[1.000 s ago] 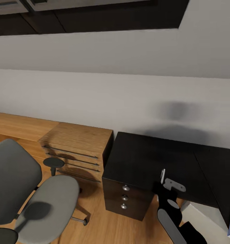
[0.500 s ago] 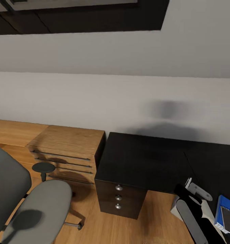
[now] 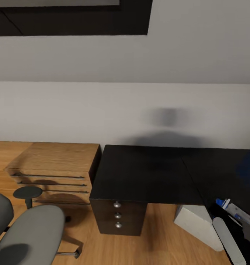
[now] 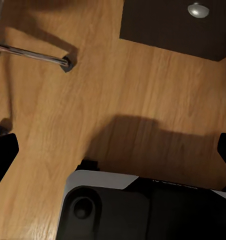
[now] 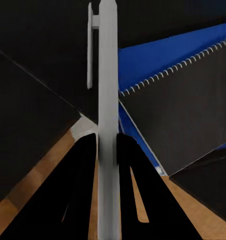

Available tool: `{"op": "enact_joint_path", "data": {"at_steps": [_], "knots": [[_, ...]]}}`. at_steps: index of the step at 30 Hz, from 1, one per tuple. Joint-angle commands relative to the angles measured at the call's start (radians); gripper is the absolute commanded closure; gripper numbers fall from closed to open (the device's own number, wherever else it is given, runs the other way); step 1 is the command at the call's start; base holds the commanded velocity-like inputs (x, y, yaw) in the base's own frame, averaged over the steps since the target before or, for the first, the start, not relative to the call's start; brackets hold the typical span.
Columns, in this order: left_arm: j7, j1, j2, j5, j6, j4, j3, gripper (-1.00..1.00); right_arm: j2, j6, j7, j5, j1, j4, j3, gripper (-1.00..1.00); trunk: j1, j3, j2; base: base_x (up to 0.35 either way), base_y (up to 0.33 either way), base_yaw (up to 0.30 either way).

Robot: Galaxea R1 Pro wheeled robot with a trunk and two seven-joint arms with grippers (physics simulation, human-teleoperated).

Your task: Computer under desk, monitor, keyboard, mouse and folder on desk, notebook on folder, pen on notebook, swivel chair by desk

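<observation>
Pen (image 5: 107, 75): being pinched low on its body between the two black fingers of the right claw (image 5: 107, 145), closed tight on it. Sticking straight out past the fingertips, with a little clip on one side. Looking thin, light, hard and smooth, so probably sliding or rolling easily if let go carelessly. Holding it round the body, away from the clip, seeming the safest way.

Hanging wide open over the wooden floor (image 4: 143, 80), gripping nothing: the left claw (image 4: 113, 150), with one black finger at each side of the left wrist view.

Lying just past the pen tip: the notebook (image 5: 188, 100), flat, dark grey, with a wire spiral along one edge. Resting on top of the folder (image 5: 153, 60), bright blue, with a thin white edge. Both looking flat enough for the pen, though probably letting it roll off if dropped.

Carrying it all: the desk (image 3: 147, 173), shiny and black, hard and smooth. Sitting under it: the computer (image 3: 195, 221), a pale grey box. Standing beside that: the dark drawer unit (image 3: 117, 224) with three round silver knobs.

Waiting off to the side, apart from the desk: the swivel chair (image 3: 29, 232), grey and padded. Standing further back against the white wall: the low wooden shelving (image 3: 55, 162).
</observation>
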Motion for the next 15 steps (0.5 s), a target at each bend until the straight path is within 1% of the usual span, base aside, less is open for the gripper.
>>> {"op": "enact_joint_path", "data": {"at_steps": [1, 6, 8, 12, 15], "knots": [[0.007, 0.000, 0.000, 0.010, 0.004, -0.003, -0.002, -1.00, -0.004, 0.005, 0.019, -0.004, -0.004, 0.047, -0.013, 1.00, 0.001, -0.001, -0.002, 0.000, 0.000, -0.280], [0.007, 0.000, 0.000, 0.010, 0.004, -0.002, -0.002, -1.00, -0.011, 0.004, 0.060, -0.004, -0.012, 0.117, -0.024, 1.00, 0.001, 0.000, -0.002, 0.000, 0.000, -0.277], [0.007, 0.000, 0.000, 0.010, 0.004, 0.002, -0.003, -1.00, -0.012, 0.002, 0.074, -0.003, -0.015, 0.125, -0.032, 1.00, 0.001, 0.000, -0.002, 0.000, 0.000, -0.034], [0.007, 0.000, 0.000, 0.010, 0.004, 0.002, -0.003, -1.00, -0.019, 0.001, 0.076, -0.003, -0.015, 0.124, -0.052, 1.00, 0.001, 0.000, -0.002, 0.000, 0.000, -0.005], [0.007, 0.000, 0.001, 0.010, 0.004, 0.002, -0.003, -1.00, -0.026, -0.004, 0.077, -0.002, -0.015, 0.124, -0.059, 1.00, 0.001, 0.000, -0.002, 0.002, 0.000, 0.000]]}}
